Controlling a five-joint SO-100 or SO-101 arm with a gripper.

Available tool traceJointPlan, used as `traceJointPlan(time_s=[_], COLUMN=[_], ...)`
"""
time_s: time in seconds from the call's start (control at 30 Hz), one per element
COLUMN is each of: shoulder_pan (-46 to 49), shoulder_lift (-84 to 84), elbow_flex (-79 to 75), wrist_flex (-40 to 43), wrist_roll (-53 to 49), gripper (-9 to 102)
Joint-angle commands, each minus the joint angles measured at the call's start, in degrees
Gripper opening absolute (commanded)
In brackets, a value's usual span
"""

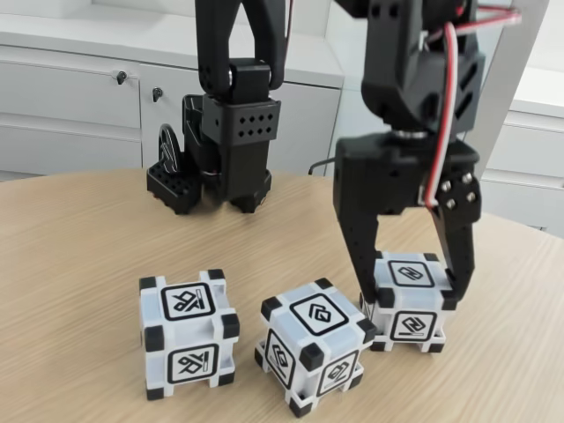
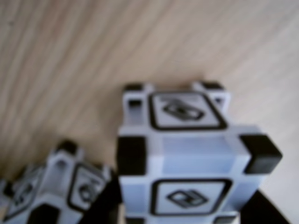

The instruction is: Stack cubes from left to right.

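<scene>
Middle cube (image 1: 315, 354): nearest to where I stood in the fixed view, turned corner-on to me, sitting flat on the wooden table (image 1: 79, 238) just beside the right-hand one.
Left cube (image 1: 188, 333): a little apart from the middle one, squared up, nothing on top of it.
Right cube (image 1: 410, 301): farthest back of the three, resting on the table directly under the arm; the wrist view showed it (image 2: 189, 154) filling the centre tilted to the lens, with its top and one side face both showing.
Cube against jaws: it lay straight below and between them, with no long axis to favour, its side faces lined up with the two fingers.
Gripper (image 1: 410, 295): fingers spread apart and straddling the right cube, one down each side, tips reaching about mid-height.
Contact: the fingers looked close against the sides, but I could not tell whether they pressed or merely flanked it.
Likely step: closing on this cube to lift it.
Behind: the arm's black base (image 1: 216, 172) and white cabinets (image 1: 79, 97).
</scene>
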Motion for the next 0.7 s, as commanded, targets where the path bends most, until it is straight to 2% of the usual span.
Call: traceJointPlan(time_s=[0.0,0.23,0.67], shoulder_pan=[0.09,0.18,0.97], shoulder_lift=[0.0,1.23,19.6], elbow_flex=[-1.05,-1.05,-1.14], wrist_flex=[-0.53,-0.53,-0.44], wrist_roll=[0.7,3.08,24.17], gripper=[1,0,0])
